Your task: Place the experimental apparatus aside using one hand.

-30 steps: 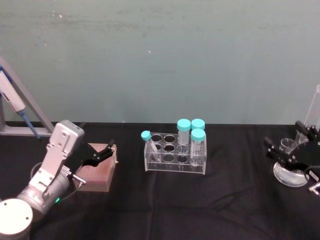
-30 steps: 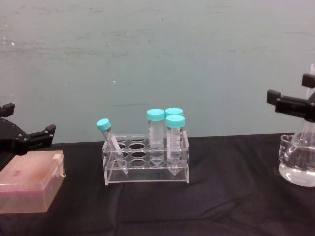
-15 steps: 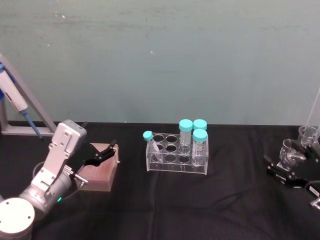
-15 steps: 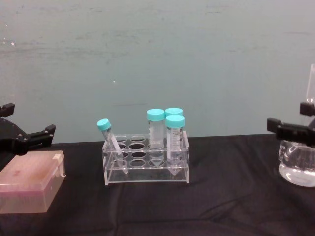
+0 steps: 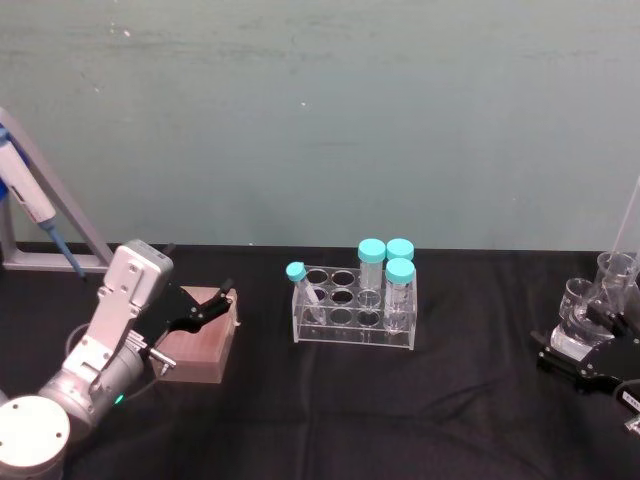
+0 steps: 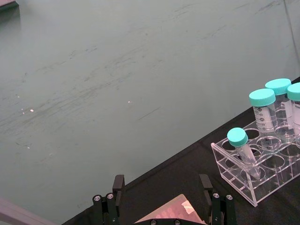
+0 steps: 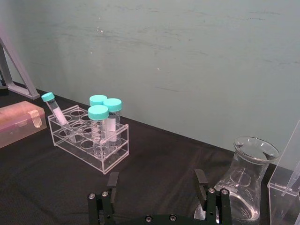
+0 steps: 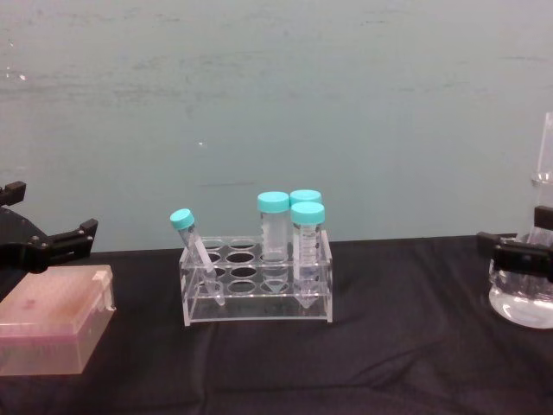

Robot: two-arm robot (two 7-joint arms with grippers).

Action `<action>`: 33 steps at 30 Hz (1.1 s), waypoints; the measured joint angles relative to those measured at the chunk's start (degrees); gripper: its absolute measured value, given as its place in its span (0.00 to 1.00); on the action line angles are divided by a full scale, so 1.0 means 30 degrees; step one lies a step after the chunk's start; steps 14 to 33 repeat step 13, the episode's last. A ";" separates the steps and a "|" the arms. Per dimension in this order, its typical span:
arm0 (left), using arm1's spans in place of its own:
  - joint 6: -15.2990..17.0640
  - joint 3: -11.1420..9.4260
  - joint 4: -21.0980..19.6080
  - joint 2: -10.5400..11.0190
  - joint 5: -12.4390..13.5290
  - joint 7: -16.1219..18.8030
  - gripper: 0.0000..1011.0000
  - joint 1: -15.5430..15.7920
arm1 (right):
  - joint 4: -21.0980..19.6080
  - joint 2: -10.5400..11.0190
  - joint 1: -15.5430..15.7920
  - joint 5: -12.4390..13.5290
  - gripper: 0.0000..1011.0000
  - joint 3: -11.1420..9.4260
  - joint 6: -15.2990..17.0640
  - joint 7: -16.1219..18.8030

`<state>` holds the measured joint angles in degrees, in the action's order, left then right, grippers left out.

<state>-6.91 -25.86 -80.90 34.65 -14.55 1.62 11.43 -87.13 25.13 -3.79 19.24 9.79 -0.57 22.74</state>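
A clear conical flask (image 7: 243, 180) holding clear liquid stands at the table's far right, also seen from the chest (image 8: 523, 303) and the head (image 5: 572, 325). Just behind it is a tall narrow acrylic stand (image 7: 287, 185) with long tubes (image 5: 628, 225). My right gripper (image 7: 157, 183) is open, well above the table, just in front of the flask, with nothing between its fingers. One right fingertip (image 8: 505, 253) crosses the flask's neck in the chest view. At the left, my left gripper (image 5: 205, 305) hangs open above a pink box (image 5: 195, 345).
A clear tube rack (image 5: 352, 315) with several teal-capped tubes stands mid-table; one tube leans at its left end (image 8: 192, 246). A pipette on a grey stand (image 5: 40, 215) is at the far left. Black cloth lies bare between the rack and the flask.
My right gripper has come down a little beside the flask, still open. The flask, the rack and the left arm have stayed put.
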 joint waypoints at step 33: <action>0.0001 0.0001 0.0000 0.0000 0.0000 0.0000 0.99 0.0001 | 0.0000 -0.0011 -0.0008 0.0001 0.99 -0.0025 0.0000 -0.0001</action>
